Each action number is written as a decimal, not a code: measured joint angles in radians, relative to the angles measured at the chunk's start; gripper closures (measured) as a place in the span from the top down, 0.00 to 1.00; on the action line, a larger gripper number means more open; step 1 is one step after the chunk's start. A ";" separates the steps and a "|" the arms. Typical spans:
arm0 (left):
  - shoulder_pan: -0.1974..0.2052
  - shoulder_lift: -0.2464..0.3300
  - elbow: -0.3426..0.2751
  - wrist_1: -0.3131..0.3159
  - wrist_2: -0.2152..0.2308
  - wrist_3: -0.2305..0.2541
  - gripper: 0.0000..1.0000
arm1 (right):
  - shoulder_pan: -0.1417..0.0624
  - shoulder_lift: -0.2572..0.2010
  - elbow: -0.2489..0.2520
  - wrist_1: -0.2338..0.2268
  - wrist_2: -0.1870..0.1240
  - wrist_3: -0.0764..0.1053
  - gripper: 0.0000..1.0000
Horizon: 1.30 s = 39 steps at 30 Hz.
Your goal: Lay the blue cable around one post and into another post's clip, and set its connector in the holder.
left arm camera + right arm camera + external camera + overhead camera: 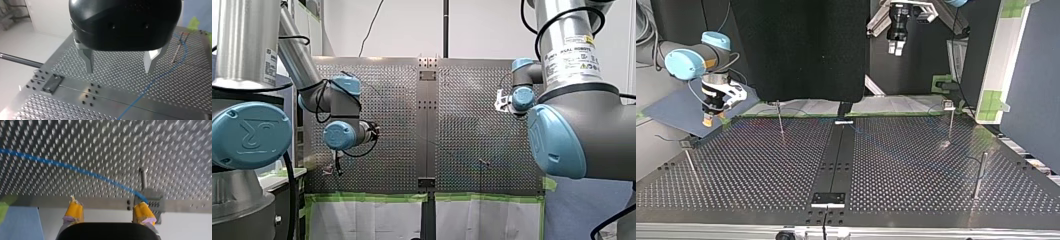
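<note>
**Left jaws.** Two tapered metal fingers (88, 60) are seen under a rounded black housing. They are spread wide. Nothing is held or touched, and they are hung clear above the surface (117, 75).

**Right jaws.** Two yellow pads (74, 211), frayed at the tips, are spread wide with nothing gripped between them. Whether one pad touches the cable's end cannot be told.

**Blue cable** (75, 168). One is counted: thin, round and smooth, laid loosely on the surface. In the right wrist view it is run in a shallow curve ahead of the pads to a ribbed metal block (153, 203) at the surface's edge. In the left wrist view it (155, 80) is curved across the plates, to the right of the fingers.

**Posts.** Four thin upright metal rods are counted in the top view: a far-left post (780, 120), a far-right post (950, 122), a near-right post (979, 175) and a near-left post (690, 162).

**Surface.** Two perforated metal plates are joined by a dark central strip (836, 160).
</note>
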 joint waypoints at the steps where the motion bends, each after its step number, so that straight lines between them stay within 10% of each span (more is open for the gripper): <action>1: 0.001 0.000 0.000 0.009 0.003 0.001 1.00 | 0.008 -0.003 0.000 0.003 0.000 0.000 1.00; 16: 0.014 0.000 0.000 0.035 0.029 0.004 1.00 | 0.139 -0.008 0.022 0.016 0.100 -0.006 1.00; 39: 0.026 0.000 0.000 0.035 0.042 -0.001 1.00 | 0.339 -0.006 0.097 -0.102 0.152 0.006 1.00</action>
